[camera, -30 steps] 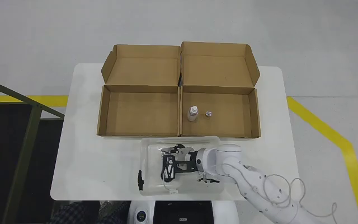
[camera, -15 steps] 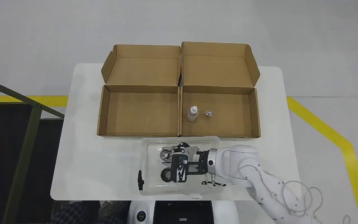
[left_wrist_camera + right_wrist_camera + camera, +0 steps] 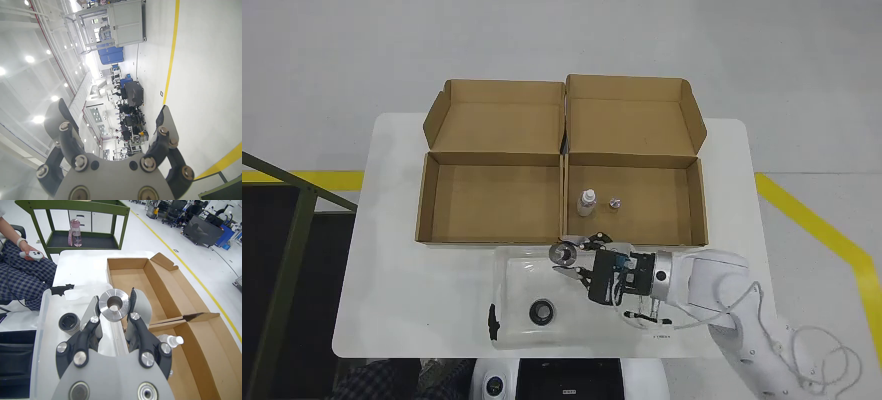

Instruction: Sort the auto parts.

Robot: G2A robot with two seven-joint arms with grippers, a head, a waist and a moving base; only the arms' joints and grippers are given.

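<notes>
The right hand (image 3: 115, 301), clenched on the metal ring (image 3: 114, 311), has lifted it to the clear bin's (image 3: 40, 306) far edge, seemingly bound for the right box (image 3: 132, 279).

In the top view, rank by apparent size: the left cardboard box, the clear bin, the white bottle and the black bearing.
1. left cardboard box
2. clear bin
3. white bottle and black bearing: too alike to rank.
</notes>
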